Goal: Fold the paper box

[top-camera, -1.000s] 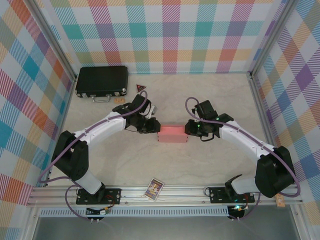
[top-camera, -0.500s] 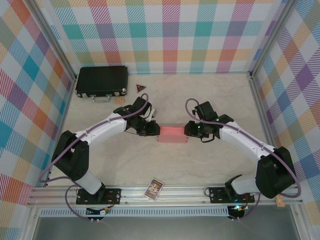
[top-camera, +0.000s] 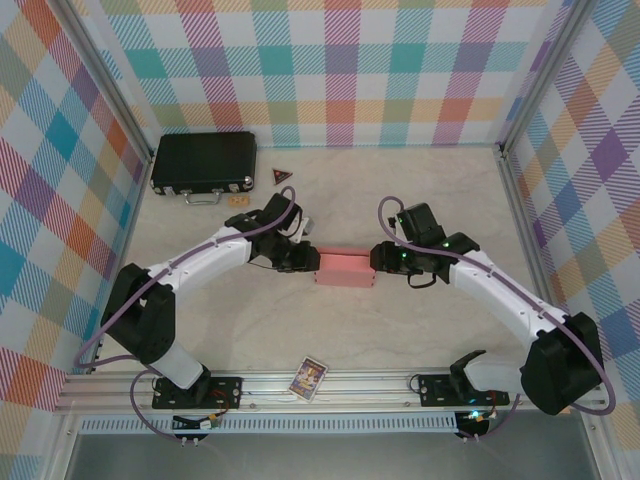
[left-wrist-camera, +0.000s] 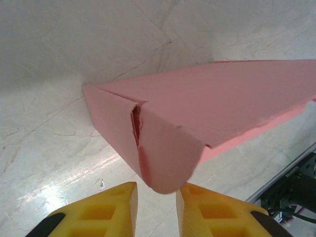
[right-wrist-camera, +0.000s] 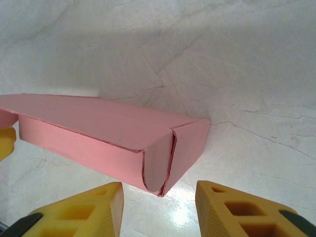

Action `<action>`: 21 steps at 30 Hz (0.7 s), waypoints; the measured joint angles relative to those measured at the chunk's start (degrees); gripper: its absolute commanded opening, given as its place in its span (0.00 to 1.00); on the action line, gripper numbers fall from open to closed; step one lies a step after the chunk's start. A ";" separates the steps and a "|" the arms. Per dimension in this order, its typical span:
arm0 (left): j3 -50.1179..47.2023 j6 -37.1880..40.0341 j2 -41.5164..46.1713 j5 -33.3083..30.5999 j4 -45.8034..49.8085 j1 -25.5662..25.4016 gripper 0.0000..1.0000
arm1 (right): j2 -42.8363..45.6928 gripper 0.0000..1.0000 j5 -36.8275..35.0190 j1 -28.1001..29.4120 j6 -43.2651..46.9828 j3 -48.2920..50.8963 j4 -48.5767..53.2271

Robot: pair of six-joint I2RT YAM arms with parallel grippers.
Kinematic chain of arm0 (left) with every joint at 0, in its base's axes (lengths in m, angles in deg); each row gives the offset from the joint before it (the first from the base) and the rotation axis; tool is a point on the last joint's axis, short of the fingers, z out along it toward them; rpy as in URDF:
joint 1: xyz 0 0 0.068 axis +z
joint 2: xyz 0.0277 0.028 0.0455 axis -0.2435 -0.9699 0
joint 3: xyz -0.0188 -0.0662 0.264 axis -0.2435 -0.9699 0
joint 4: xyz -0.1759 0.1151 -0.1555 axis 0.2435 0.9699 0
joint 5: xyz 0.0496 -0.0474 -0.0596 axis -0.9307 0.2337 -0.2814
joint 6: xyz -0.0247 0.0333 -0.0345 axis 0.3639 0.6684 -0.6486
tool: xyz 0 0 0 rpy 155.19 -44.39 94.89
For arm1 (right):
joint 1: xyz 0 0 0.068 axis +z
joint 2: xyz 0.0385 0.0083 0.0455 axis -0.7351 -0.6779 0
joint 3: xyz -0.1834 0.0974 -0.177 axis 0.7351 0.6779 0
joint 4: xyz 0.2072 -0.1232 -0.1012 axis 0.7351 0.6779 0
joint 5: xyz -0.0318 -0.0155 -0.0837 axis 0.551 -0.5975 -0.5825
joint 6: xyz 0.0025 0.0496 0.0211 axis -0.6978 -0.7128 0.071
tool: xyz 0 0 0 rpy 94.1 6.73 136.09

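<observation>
the paper box (top-camera: 344,267) lies mid-table, its long axis running left to right, with one short end facing each arm, so both are equally near. the left gripper (left-wrist-camera: 157,190) has its jaws narrowly apart with the end flap's rounded corner at their mouth, and the right gripper (right-wrist-camera: 159,190) is part open just short of the other end. the black case (top-camera: 203,162) and picture card (top-camera: 309,378) sit well apart from the box, blocking nothing.

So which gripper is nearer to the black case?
Left. The left gripper is at the paper box's left end, with the black case farther back on its left. The right gripper is at the box's right end, farther away.
</observation>
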 measured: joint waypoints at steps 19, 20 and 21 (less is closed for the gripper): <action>1.70 1.86 4.63 1.90 -0.04 0.02 0.51 | 2.38 0.47 0.57 -2.19 0.13 -0.59 -0.02; 1.84 1.92 4.72 1.88 0.00 0.02 0.52 | 2.32 0.47 0.79 -2.49 0.13 -0.81 -0.02; 1.97 1.95 4.76 1.57 0.00 0.02 0.53 | 2.10 0.47 1.01 -2.82 0.00 -1.05 -0.02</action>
